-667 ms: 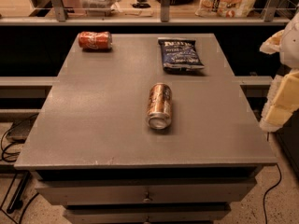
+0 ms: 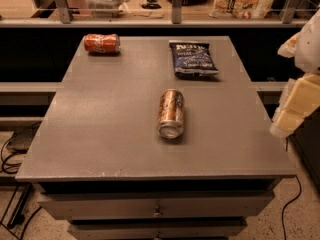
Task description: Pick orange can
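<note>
The orange can (image 2: 171, 113) is copper-orange with whitish label patches. It lies on its side near the middle of the grey table (image 2: 100, 129), its silver end facing the front edge. My gripper (image 2: 292, 111) is cream-coloured and hangs at the right edge of the view, just beyond the table's right side. It is well to the right of the can and touches nothing.
A brighter red-orange soda can (image 2: 101, 43) lies on its side at the back left of the table. A dark blue chip bag (image 2: 193, 58) lies at the back right. A shelf with a rail (image 2: 175, 19) runs behind. Cables (image 2: 10, 159) lie on the floor at left.
</note>
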You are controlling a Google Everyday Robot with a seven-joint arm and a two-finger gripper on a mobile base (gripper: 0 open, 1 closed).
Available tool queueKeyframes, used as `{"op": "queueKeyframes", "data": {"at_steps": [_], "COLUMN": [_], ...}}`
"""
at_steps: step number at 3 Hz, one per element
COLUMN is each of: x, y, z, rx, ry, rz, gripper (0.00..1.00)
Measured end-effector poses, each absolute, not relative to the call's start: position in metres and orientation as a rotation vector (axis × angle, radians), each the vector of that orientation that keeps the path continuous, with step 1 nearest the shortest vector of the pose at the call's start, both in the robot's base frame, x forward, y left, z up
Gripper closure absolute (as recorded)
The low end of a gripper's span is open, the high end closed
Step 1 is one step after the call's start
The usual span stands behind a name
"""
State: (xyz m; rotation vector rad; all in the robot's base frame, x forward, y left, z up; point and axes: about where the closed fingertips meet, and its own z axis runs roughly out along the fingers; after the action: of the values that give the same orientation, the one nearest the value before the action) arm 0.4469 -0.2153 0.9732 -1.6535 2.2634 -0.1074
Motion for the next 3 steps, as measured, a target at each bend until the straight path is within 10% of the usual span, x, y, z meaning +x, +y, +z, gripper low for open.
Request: {"op": "queueKeyframes", "data": {"at_steps": [3], "x": [0.4552], "y": [-0.1877], "z": [0.9624], "rx": [-1.522], "ry": [2.218], "rz": [0.074], "gripper": [0.00]}}
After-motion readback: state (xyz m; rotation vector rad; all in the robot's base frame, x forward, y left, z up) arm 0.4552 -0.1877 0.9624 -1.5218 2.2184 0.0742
